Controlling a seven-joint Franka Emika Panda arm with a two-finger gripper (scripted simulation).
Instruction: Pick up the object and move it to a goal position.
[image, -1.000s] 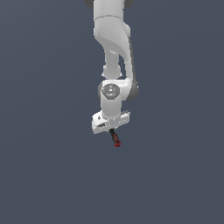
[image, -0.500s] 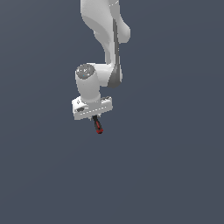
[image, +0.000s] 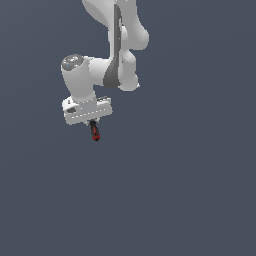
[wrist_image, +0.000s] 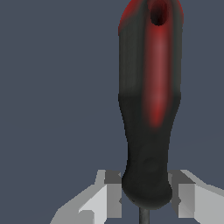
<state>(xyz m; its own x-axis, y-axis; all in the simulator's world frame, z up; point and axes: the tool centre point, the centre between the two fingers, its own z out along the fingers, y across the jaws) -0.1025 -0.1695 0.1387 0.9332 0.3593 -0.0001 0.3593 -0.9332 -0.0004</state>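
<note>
The screwdriver (image: 94, 132) hangs from my gripper (image: 92, 123), its red-and-black handle pointing down and away from the hand. In the wrist view the handle (wrist_image: 148, 109) fills the frame, with a hole near its red end, and a thin bit of the shaft shows at its black end. My gripper (wrist_image: 144, 199) is shut on the screwdriver, one grey finger (wrist_image: 107, 194) on each side of the black end of the handle. The gripper holds it in the air above the dark grey floor (image: 190, 190).
The white arm (image: 117, 50) reaches down from the top of the exterior view. A plain dark grey ground lies all around.
The arm has swung the gripper and the screwdriver toward the exterior view's left and a little upward. The screwdriver has stayed in the jaws.
</note>
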